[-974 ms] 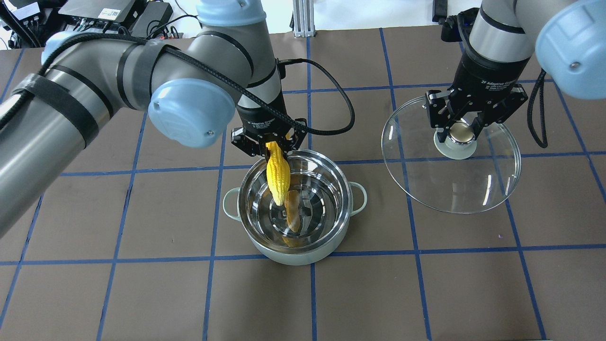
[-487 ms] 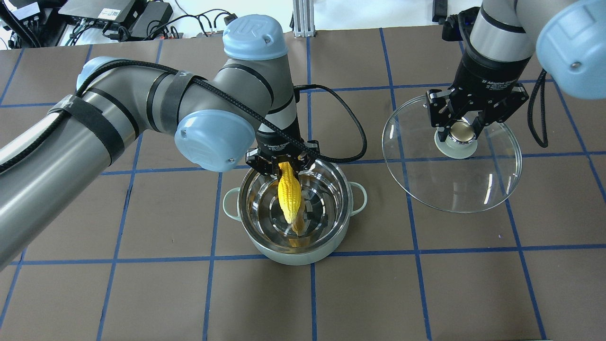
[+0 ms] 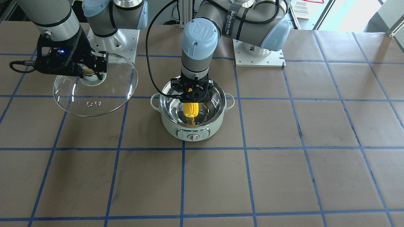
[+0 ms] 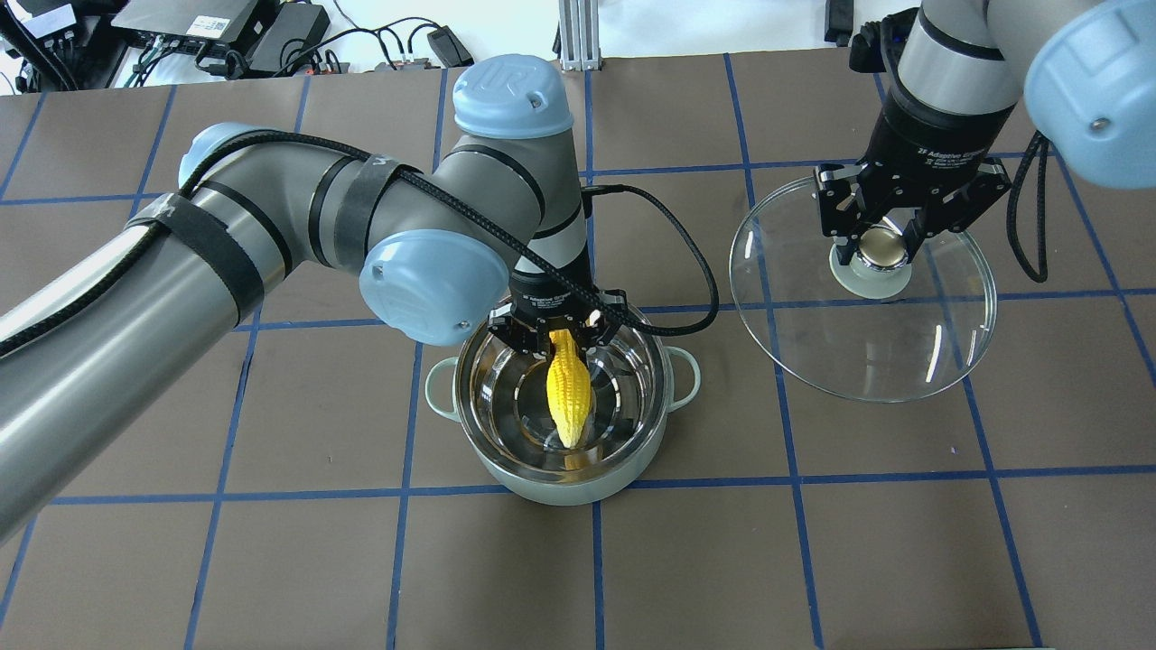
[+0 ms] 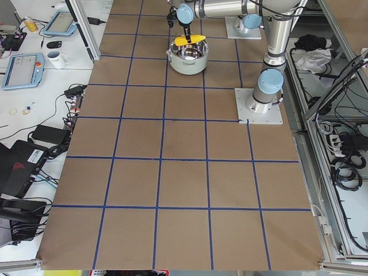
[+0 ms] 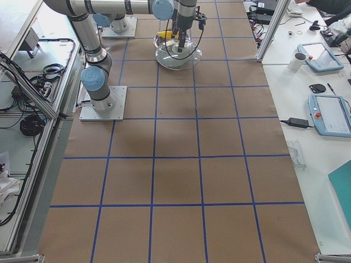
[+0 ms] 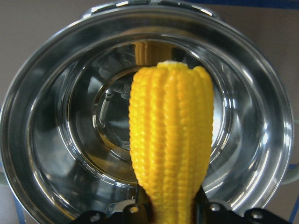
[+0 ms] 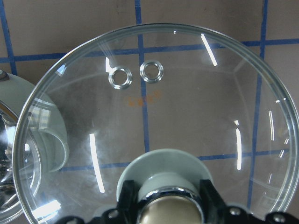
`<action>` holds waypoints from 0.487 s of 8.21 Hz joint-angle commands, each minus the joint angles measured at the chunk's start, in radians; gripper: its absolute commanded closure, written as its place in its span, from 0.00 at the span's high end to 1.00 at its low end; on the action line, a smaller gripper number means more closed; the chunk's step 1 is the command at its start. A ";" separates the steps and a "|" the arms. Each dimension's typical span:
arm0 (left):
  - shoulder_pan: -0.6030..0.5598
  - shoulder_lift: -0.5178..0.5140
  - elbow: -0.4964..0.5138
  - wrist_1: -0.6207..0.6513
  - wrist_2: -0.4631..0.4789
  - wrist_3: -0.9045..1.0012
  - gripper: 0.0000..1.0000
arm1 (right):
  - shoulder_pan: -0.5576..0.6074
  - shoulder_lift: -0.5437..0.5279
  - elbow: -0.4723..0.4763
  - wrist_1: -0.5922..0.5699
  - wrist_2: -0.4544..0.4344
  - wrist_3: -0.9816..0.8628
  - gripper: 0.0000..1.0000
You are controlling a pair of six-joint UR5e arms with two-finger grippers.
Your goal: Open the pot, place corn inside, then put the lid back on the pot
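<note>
The mint-green pot [image 4: 506,474] stands open at the table's middle, its steel inside bare; it also shows in the front view [image 3: 172,132]. My left gripper [image 4: 562,334] is shut on the yellow corn [image 4: 570,390] and holds it over the pot's mouth, blunt end down toward the bowl; the left wrist view shows the corn [image 7: 170,140] above the pot [image 7: 42,140]. My right gripper [image 4: 883,257] is shut on the metal knob [image 4: 883,249] of the glass lid [image 4: 867,352] and holds it up, off to the pot's right.
Brown paper with a blue tape grid [image 4: 795,474] covers the table. A black cable [image 4: 677,244] loops from my left wrist beside the pot. Electronics and cables [image 4: 226,27] lie beyond the far edge.
My left arm has carried the corn forward and rightward from the pot's far rim to over its middle, and lower. The right gripper still holds the lid in the same place.
</note>
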 commanded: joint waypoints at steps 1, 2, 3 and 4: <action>-0.015 0.000 -0.047 -0.001 -0.007 -0.002 0.00 | 0.001 0.001 0.000 0.002 0.001 0.006 0.33; -0.015 0.000 -0.056 -0.001 0.001 -0.002 0.04 | 0.001 -0.001 0.000 -0.002 0.003 0.006 0.33; -0.015 -0.005 -0.056 0.001 -0.004 -0.002 0.16 | 0.001 -0.001 0.000 -0.003 0.003 0.007 0.33; -0.015 -0.017 -0.056 0.004 -0.004 -0.004 0.35 | 0.001 -0.001 0.000 -0.001 0.001 0.004 0.31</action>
